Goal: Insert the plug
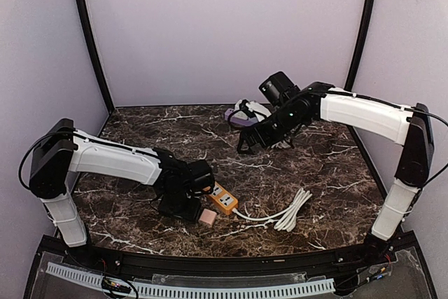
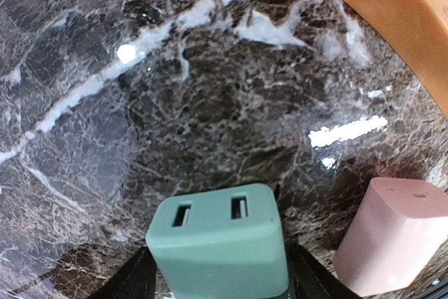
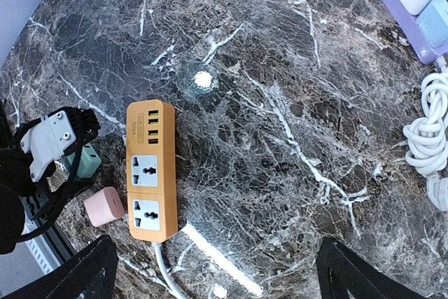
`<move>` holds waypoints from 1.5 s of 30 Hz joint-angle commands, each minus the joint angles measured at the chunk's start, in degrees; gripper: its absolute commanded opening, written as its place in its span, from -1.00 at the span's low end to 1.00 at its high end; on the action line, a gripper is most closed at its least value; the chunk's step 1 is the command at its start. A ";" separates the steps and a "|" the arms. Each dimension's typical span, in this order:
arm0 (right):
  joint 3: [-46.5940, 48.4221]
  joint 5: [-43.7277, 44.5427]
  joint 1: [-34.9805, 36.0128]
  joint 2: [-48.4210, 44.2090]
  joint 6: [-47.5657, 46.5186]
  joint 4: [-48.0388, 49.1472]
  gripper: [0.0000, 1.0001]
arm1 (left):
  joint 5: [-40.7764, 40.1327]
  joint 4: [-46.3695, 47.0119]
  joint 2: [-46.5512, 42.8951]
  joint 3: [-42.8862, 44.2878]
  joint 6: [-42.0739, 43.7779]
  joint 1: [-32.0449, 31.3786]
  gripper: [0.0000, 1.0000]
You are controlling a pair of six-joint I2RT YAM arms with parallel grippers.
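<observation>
My left gripper [image 1: 183, 199] is low over the table, and its fingers [image 2: 134, 279] are part open around a teal plug [image 2: 218, 236] whose face shows two slots. A pink plug [image 1: 207, 217] lies on the table right beside it, also in the left wrist view [image 2: 402, 239]. The orange power strip [image 1: 221, 198] lies just right of my left gripper; in the right wrist view [image 3: 150, 169] it shows two free sockets and a row of USB ports. My right gripper [image 3: 217, 278] is open and empty, held high over the back of the table [image 1: 252, 139].
A purple power strip [image 3: 402, 1] with a white and a blue plug in it lies at the back. A coiled white cable [image 3: 428, 134] lies beside it. The orange strip's white cord [image 1: 283, 213] is bundled at the front right.
</observation>
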 commanded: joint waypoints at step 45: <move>8.87 -1.00 -2.97 -0.71 3.05 -4.85 0.97 | -22.19 -2.91 -14.16 -0.29 2.80 -5.45 -0.98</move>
